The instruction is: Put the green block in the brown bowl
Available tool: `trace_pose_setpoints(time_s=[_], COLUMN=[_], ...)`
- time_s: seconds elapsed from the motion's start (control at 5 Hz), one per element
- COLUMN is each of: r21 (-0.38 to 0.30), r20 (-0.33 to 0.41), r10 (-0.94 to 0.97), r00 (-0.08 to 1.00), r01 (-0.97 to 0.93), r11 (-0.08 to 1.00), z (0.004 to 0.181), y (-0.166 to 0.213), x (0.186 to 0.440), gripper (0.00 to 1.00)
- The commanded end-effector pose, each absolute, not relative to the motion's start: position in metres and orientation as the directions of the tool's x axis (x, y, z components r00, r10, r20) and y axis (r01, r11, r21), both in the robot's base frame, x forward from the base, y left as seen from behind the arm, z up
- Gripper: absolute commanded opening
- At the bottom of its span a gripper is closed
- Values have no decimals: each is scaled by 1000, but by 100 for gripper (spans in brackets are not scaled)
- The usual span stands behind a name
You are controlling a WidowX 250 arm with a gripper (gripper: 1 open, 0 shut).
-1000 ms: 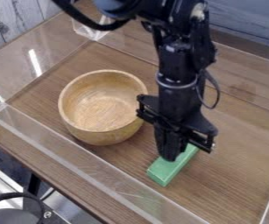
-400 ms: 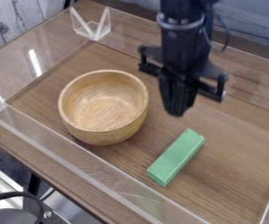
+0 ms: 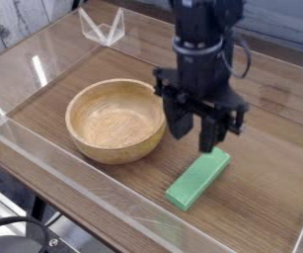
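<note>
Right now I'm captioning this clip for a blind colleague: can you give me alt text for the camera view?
A black gripper hangs open, pointing down, just above the far end of a green block that lies flat on a wooden table. An empty brown bowl sits left of the block, apart from it. Clear walls edge the table.

The gripper (image 3: 200, 126) covers the far tip of the green block (image 3: 196, 181). To the right of the brown bowl (image 3: 115, 121), the arm (image 3: 204, 30) is cut off by the top edge.
</note>
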State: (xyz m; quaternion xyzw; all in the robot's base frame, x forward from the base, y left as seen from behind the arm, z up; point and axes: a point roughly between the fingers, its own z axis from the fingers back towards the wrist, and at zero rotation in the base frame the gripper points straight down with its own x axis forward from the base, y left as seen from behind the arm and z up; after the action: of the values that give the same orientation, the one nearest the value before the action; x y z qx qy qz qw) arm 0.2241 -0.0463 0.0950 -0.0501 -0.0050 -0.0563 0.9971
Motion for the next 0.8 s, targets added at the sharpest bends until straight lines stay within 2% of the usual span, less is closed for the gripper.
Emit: trace_pose_setpoints(time_s=[0.0,0.6], r21=[-96,-72], r20=[37,-7], r10=[-128,-142], r00=[991,990], r01=[131,141], r11=[987,987], z=[88,47], y=[-50,-53], x=[229,230], gripper=[100,100])
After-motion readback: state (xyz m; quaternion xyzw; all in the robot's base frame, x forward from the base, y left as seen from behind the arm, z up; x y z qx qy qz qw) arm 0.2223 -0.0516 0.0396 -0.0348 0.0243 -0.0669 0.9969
